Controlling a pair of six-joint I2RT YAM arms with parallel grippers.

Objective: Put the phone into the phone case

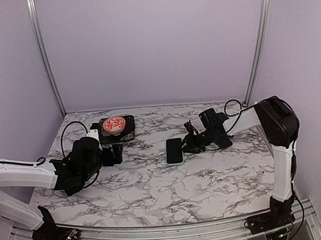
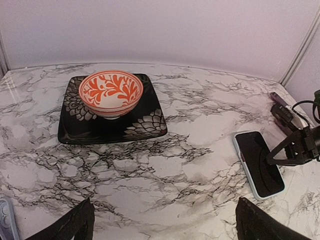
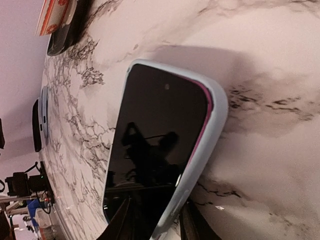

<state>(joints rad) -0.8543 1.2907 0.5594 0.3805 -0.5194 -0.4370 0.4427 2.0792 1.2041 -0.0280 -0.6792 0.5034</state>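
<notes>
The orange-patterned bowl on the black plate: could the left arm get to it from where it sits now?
Probably yes. The left hand is open and faces the bowl, with only bare marble table between them; the black plate under it looks no obstacle.

**Right wrist view.** The bottom edge cuts off the near end of the phone and the phone case. Seating at that end cannot be determined. Only short lengths of the fingers show there, one on each side of the case rim. Contact with the rim is not discernible. The top-left corner crops the bowl and plate.

**Top view.** The right gripper is small and dark, and its jaw spacing is unreadable.

**Left wrist view.** Only the tips of the left gripper show, at the bottom edge. The lower-left corner crops a pale object, possibly a second case.
</notes>
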